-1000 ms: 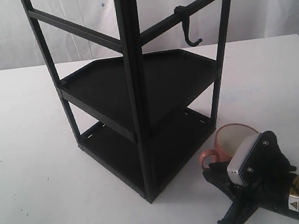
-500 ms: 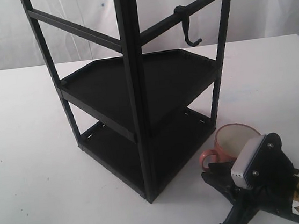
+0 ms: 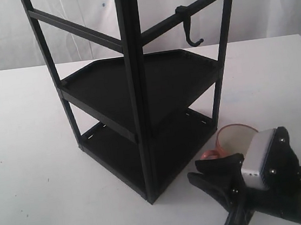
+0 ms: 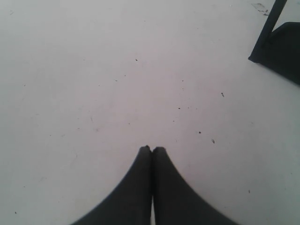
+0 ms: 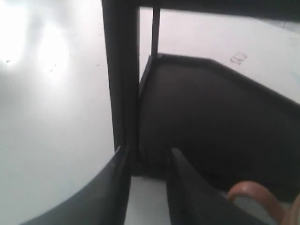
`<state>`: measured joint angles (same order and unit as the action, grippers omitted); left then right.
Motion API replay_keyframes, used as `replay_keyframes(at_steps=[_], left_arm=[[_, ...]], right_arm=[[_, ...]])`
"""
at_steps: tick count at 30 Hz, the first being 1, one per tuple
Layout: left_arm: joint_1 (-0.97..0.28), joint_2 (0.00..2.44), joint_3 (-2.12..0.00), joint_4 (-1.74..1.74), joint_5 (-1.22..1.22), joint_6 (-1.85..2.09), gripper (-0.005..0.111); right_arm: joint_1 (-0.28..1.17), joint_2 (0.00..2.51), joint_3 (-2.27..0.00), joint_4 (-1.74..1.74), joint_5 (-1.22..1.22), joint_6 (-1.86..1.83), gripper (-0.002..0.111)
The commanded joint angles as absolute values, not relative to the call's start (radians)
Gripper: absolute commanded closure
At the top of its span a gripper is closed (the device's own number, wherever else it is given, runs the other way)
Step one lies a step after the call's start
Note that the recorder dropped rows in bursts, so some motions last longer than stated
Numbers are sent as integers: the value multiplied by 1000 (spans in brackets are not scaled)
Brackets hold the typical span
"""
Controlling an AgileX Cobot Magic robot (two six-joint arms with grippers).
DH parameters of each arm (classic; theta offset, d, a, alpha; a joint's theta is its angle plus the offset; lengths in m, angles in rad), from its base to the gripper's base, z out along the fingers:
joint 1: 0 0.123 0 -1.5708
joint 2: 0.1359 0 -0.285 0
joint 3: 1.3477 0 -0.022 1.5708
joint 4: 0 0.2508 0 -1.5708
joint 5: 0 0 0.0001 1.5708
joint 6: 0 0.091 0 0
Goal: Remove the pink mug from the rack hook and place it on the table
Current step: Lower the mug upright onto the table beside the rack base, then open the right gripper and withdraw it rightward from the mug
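The pink mug stands upright on the white table, just right of the rack's bottom shelf; its handle shows at the edge of the right wrist view. My right gripper is open and holds nothing. It lies low in front of the mug, fingers pointing at the rack's front corner post, with table showing between them. The hook hangs bare on the rack's upper right crossbar. Over bare table, my left gripper is shut; the exterior view does not show it.
The tall black rack fills the middle of the table, with a tray shelf at mid height and one at the bottom. A rack foot shows in the left wrist view. A white curtain hangs behind the table.
My right gripper has moved left in the exterior view, away from the mug's handle toward the rack's front corner. The mug stays in place on the table.
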<state>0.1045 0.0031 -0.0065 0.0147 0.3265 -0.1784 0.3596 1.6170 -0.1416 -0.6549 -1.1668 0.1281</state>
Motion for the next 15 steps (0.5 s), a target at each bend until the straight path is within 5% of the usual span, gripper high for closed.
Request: replay_keyframes(at_steps=[1, 8, 15], left_arm=[[97, 0, 0, 13, 334, -179, 107], [97, 0, 0, 13, 334, -179, 107], [97, 0, 0, 13, 334, -179, 107]], right_arm=[[360, 1462, -136, -669, -1189, 226, 85], [360, 1180, -136, -498, -944, 328, 103], [358, 915, -136, 205, -371, -10, 108]])
